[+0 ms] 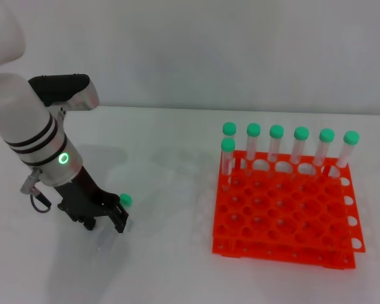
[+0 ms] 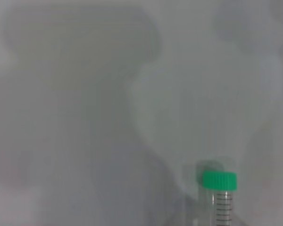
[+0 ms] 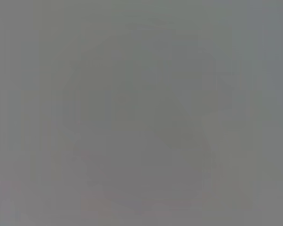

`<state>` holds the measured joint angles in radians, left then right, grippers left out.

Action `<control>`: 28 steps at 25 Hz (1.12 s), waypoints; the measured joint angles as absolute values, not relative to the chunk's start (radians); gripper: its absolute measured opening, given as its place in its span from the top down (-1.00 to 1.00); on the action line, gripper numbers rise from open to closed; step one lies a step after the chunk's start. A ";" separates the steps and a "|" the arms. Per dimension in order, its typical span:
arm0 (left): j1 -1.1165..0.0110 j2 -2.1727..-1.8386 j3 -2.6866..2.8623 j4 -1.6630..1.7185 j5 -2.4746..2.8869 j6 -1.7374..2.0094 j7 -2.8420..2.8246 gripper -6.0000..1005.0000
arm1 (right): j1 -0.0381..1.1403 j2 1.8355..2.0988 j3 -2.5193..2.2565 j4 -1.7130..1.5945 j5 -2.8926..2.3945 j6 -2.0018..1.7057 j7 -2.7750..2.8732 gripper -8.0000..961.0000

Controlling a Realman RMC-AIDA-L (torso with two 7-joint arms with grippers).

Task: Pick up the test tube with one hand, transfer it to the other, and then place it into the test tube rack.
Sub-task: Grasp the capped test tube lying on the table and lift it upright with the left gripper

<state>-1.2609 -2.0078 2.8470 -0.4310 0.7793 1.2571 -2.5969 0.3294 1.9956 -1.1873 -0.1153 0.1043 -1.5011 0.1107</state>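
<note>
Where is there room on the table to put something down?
Bare table lies between the left end effector and the orange rack, and also in front of both. It is crowded by the loose test tube and along the rack's back row of tubes.

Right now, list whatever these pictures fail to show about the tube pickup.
- Head view: the test tube shows its green cap and, faintly, part of its clear body; the left gripper covers the rest, so a grasp cannot be confirmed.
- Left wrist view: the tube is cut off by the picture's edge.
- Right gripper: in no view; its wrist view is featureless grey.
</note>
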 joint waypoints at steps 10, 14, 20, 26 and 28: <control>-1.262 -2.002 2.847 -0.406 0.779 1.227 -2.599 -0.07 | 0.337 1.994 -1.189 -0.119 0.103 -1.483 0.110 -0.26; -1.265 -2.004 2.847 -0.394 0.790 1.224 -2.598 0.27 | 0.339 1.996 -1.189 -0.120 0.103 -1.481 0.110 -0.26; -1.273 -2.010 2.845 -0.357 0.837 1.206 -2.606 0.25 | 0.341 2.001 -1.189 -0.121 0.103 -1.481 0.110 -0.25; -1.276 -2.014 2.845 -0.356 0.854 1.201 -2.611 0.28 | 0.341 2.003 -1.189 -0.121 0.103 -1.481 0.110 -0.24; -1.275 -2.013 2.845 -0.355 0.855 1.201 -2.611 0.29 | 0.341 2.003 -1.189 -0.121 0.103 -1.481 0.110 -0.24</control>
